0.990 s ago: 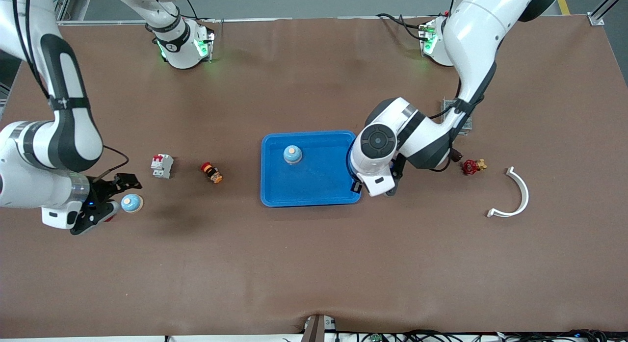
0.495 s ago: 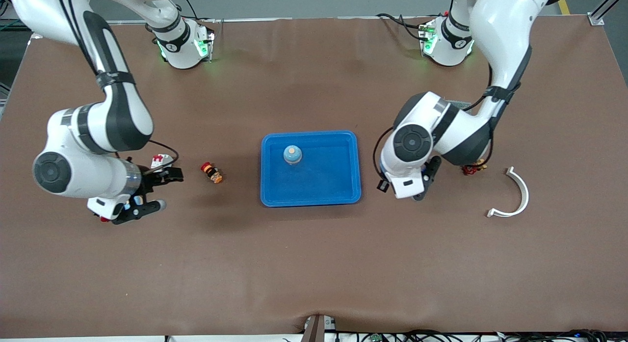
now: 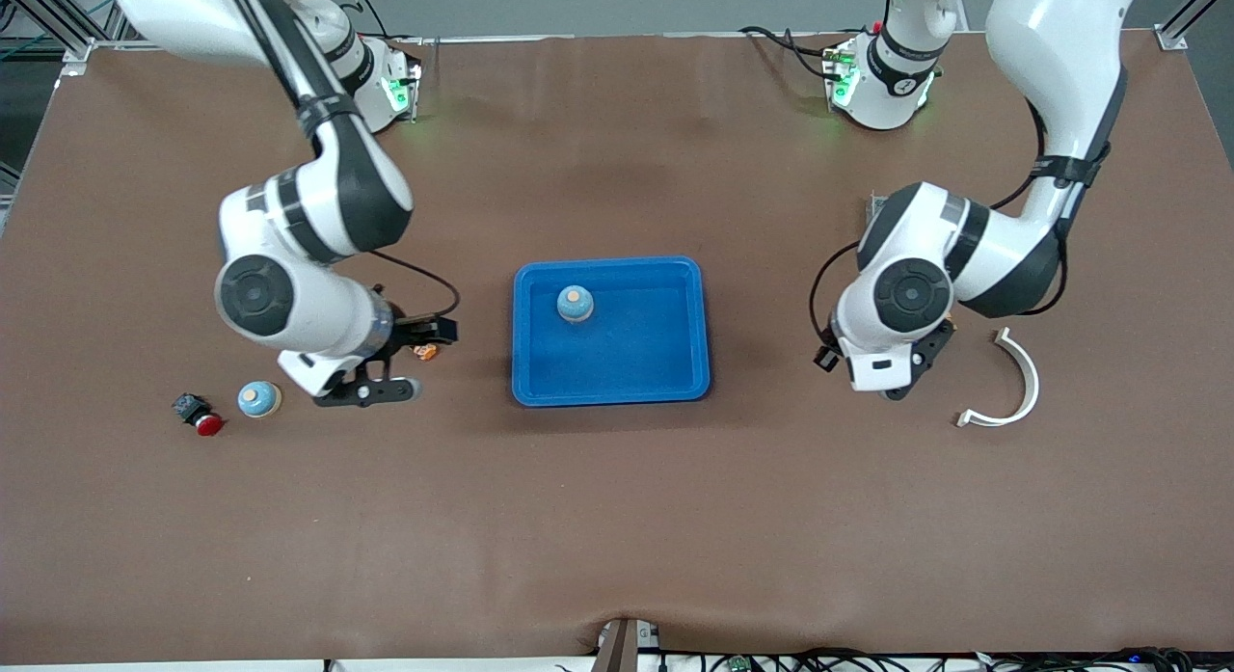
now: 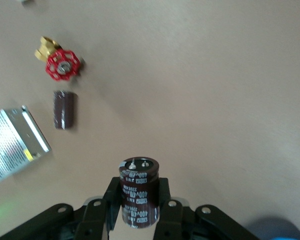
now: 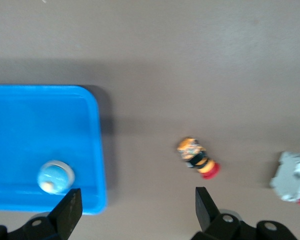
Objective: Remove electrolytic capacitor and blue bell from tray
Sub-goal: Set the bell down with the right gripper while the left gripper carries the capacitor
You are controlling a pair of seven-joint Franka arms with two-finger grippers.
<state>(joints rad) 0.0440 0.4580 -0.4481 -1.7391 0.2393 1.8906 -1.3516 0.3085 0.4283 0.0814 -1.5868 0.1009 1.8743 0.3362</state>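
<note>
Capacitor in left fingers — right fingers spread.

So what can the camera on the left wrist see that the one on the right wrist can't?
Only the left wrist view shows the left end effector shut on a dark capacitor, plus a red valve wheel, a second capacitor lying on the table and a metal box.

Only the right wrist view shows the open right end effector, the blue tray with a bell in it, an orange and red button and a white breaker.

Both show the brown table.
</note>
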